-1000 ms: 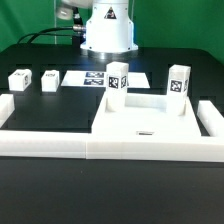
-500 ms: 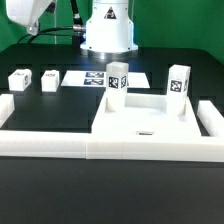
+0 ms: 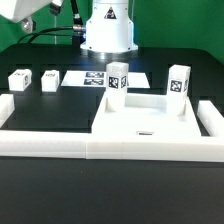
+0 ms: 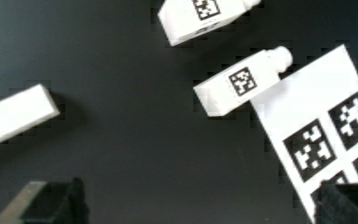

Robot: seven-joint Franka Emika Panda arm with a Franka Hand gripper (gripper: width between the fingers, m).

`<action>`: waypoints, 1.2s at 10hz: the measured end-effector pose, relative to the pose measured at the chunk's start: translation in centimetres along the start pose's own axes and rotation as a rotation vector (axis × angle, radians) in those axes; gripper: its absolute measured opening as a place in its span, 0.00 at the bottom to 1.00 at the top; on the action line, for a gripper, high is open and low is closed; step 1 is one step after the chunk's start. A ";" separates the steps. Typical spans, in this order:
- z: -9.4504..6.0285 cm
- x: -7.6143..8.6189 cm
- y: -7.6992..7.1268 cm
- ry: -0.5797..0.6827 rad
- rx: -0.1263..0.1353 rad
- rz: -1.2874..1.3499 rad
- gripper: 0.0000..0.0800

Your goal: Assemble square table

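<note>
Above loose leg blocks (image 4: 243,82), exterior view's left: gripper (image 4: 208,192) has swung over from centre, fingers (image 4: 48,200) wide, empty. Two upright legs (image 3: 117,80) on square slab (image 3: 150,122). Third-leg pick likely next.

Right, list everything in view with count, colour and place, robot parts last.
tabletop: one, white, flat on the table inside the border bars, toward the exterior view's right.
upright legs: two, white with black-white tags, standing at the tabletop's far corners.
loose legs: two, white, tagged, lying apart on the table at the exterior view's left.
marker board: one, white with black tags, flat behind the tabletop.
border bars: white, along the front and both sides.
table: one, black.
robot base: one, white, far edge.
gripper: one, dark fingers, open and empty, above the loose legs.
</note>
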State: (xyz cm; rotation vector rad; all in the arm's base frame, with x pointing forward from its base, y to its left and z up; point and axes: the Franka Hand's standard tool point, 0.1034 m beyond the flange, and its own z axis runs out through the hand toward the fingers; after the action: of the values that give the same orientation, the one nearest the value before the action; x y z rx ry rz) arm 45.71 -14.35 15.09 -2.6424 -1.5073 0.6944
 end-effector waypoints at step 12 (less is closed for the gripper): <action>6.5 1.8 -2.3 -0.081 0.238 0.908 0.81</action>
State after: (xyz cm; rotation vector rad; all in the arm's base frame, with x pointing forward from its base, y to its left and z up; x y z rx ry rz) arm 42.10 -12.93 9.15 -3.0216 -0.1112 0.9216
